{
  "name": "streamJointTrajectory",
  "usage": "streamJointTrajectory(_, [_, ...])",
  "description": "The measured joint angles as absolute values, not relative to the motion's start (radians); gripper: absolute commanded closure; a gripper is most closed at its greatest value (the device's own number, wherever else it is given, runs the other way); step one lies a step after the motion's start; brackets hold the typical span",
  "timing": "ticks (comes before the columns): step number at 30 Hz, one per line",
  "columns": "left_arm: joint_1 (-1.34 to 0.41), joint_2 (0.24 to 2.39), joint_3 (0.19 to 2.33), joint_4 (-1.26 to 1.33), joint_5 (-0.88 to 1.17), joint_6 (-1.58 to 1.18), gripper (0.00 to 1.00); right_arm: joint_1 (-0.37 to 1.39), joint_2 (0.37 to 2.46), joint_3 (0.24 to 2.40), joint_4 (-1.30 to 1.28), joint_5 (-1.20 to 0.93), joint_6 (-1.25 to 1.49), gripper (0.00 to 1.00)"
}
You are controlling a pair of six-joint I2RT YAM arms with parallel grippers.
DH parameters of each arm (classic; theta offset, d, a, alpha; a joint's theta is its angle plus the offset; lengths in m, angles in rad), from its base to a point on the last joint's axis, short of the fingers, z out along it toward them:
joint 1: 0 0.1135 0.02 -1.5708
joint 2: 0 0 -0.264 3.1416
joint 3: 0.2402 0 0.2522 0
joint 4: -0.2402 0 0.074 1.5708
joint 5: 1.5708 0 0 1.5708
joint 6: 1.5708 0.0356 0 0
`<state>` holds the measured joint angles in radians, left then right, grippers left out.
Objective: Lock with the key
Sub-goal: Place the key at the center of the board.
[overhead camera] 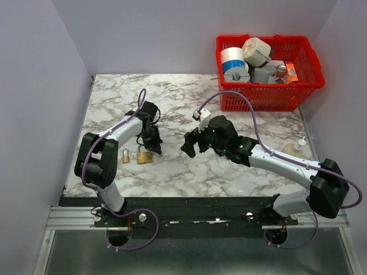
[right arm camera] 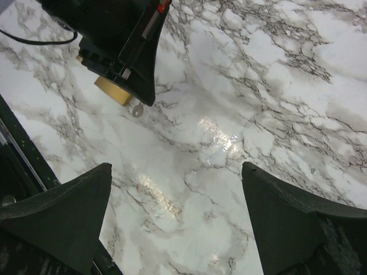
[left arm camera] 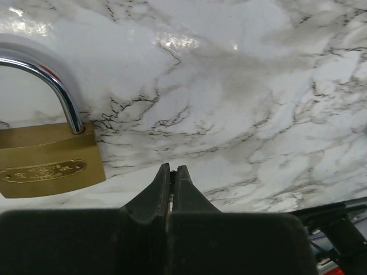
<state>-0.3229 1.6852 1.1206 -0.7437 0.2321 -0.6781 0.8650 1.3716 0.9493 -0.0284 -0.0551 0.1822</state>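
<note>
A brass padlock (overhead camera: pixel 144 157) lies on the marble table, its steel shackle (left arm camera: pixel 60 91) raised; the left wrist view shows its body (left arm camera: pixel 46 166) just left of my fingers. My left gripper (overhead camera: pixel 153 148) stands over the padlock's right end, jaws pressed together (left arm camera: pixel 172 169) with a thin metal sliver between them. In the right wrist view a small round silver piece of the key (right arm camera: pixel 137 110) sticks out below that fingertip, beside the padlock (right arm camera: pixel 113 90). My right gripper (overhead camera: pixel 191 146) hovers to the right, wide open (right arm camera: pixel 175 166) and holding nothing.
A second, smaller brass padlock (overhead camera: pixel 125 154) lies left of the first. A red basket (overhead camera: pixel 309 86) full of household items stands at the back right. A white bottle (overhead camera: pixel 295 148) lies near the right edge. A black rail (overhead camera: pixel 200 201) runs along the front edge.
</note>
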Motion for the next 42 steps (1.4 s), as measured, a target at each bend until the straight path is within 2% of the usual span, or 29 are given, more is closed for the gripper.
streamJointTrajectory(7, [-0.327,1.765,1.143,-0.792,0.156,-0.609,1.0,0.865,1.367,0.939,-0.046,-0.063,0.147,0.0])
streamJointTrajectory(12, [-0.329,1.793,1.144,-0.805,0.135,-0.585,0.94,0.865,1.368,0.94,-0.047,-0.069,0.139,0.0])
streamJointTrajectory(15, [-0.33,1.797,1.144,-0.804,0.131,-0.579,0.84,0.865,1.375,0.942,-0.047,-0.071,0.138,0.0])
streamJointTrajectory(24, [-0.338,1.805,1.145,-0.802,0.125,-0.572,0.76,0.865,1.403,0.966,-0.048,-0.073,0.138,0.0])
streamJointTrajectory(26, [-0.338,1.807,1.148,-0.803,0.125,-0.572,0.69,0.865,1.403,0.967,-0.048,-0.073,0.138,0.0])
streamJointTrajectory(28, [-0.339,1.809,1.15,-0.804,0.125,-0.573,0.67,0.864,1.403,0.967,-0.048,-0.073,0.138,0.0])
streamJointTrajectory(33, [-0.343,1.81,1.156,-0.803,0.125,-0.571,0.46,0.862,1.403,0.967,-0.049,-0.073,0.137,0.0])
streamJointTrajectory(34, [-0.343,1.81,1.158,-0.804,0.125,-0.572,0.41,0.862,1.403,0.967,-0.049,-0.073,0.136,0.0])
streamJointTrajectory(35, [-0.343,1.81,1.162,-0.807,0.125,-0.571,0.3,0.862,1.402,0.967,-0.05,-0.073,0.134,0.0])
streamJointTrajectory(37, [-0.345,1.81,1.179,-0.813,0.127,-0.567,0.2,0.862,1.401,0.967,-0.051,-0.073,0.125,0.0])
streamJointTrajectory(38, [-0.345,1.809,1.191,-0.816,0.132,-0.568,0.06,0.861,1.398,0.967,-0.053,-0.076,0.117,0.0])
streamJointTrajectory(39, [-0.345,1.805,1.214,-0.822,0.131,-0.556,0.01,0.858,1.392,0.967,-0.056,-0.081,0.107,0.0])
streamJointTrajectory(42, [-0.345,1.767,1.269,-0.825,0.134,-0.538,0.01,0.849,1.344,0.951,-0.057,-0.124,0.047,0.0])
